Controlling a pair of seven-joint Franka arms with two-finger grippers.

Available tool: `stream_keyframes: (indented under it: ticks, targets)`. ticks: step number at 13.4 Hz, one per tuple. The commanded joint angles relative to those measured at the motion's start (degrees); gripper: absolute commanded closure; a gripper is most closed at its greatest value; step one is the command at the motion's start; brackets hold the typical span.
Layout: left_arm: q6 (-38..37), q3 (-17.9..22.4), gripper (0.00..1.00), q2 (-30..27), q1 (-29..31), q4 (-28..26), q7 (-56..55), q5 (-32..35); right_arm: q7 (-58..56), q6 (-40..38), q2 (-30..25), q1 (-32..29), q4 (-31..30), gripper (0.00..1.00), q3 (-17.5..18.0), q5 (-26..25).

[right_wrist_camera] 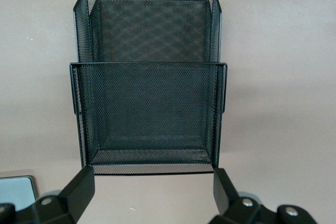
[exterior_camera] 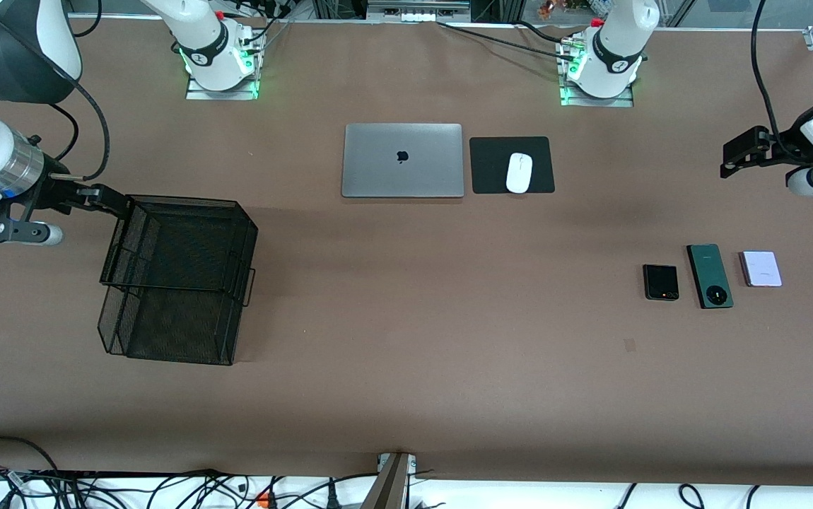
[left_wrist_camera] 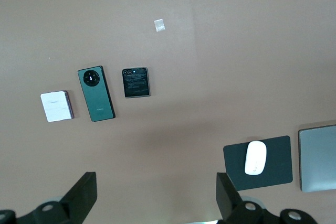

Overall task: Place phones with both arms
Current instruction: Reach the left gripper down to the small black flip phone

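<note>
Three phones (exterior_camera: 710, 274) are lying in a row on the surface (exterior_camera: 406, 367). The left end effector (left_wrist_camera: 155, 195) and right end effector (right_wrist_camera: 152, 192) are both hanging wide open, holding nothing.

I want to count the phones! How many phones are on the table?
3, in a row at the left arm's end of the table: the black phone, the green phone beside it in the middle, and the lilac phone at the outer end. None look hidden.

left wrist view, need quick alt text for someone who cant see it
Three phones lie in a row on a brown table: a pale lilac phone, a dark green phone and a black phone. The open left gripper hangs above the table, and a white mouse on a black mouse pad sits beside a grey laptop.
</note>
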Motion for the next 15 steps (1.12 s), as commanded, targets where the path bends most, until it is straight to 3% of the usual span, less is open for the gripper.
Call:
stream_keyframes:
  ticks: [1, 4, 6, 10, 13, 15]
  targets:
    - [0.13, 0.05, 0.0, -1.29, 0.32, -1.58, 1.32, -0.33, 0.23, -1.17, 0.49, -0.48, 1.15, 0.0, 0.23, 0.21]
    - [1.18, 0.14, 0.0, 1.86, 0.67, -2.01, 1.5, 0.81, 0.23, -1.17, 0.49, -0.48, 1.15, 0.0, 0.23, 0.21]
    - [6.26, 0.23, 0.0, 5.9, 1.89, -4.29, 4.91, 2.65, 0.23, -1.17, 0.49, -0.48, 1.15, 0.0, 0.23, 0.21]
    - [25.31, 0.23, 0.0, 11.8, 5.76, -15.0, 6.42, 2.4, 0.23, -1.17, 0.49, -0.48, 1.15, 0.0, 0.23, 0.21]
    - [32.71, 0.14, 0.0, 17.86, 6.91, -15.72, 6.42, 2.14, 0.23, -1.17, 0.49, -0.48, 1.15, 0.0, 0.23, 0.21]
    - [44.18, 0.14, 0.0, 20.85, 7.43, -20.88, 6.42, 2.14, 0.14, -1.35, 0.49, -0.48, 1.15, 0.0, 0.23, 0.21]
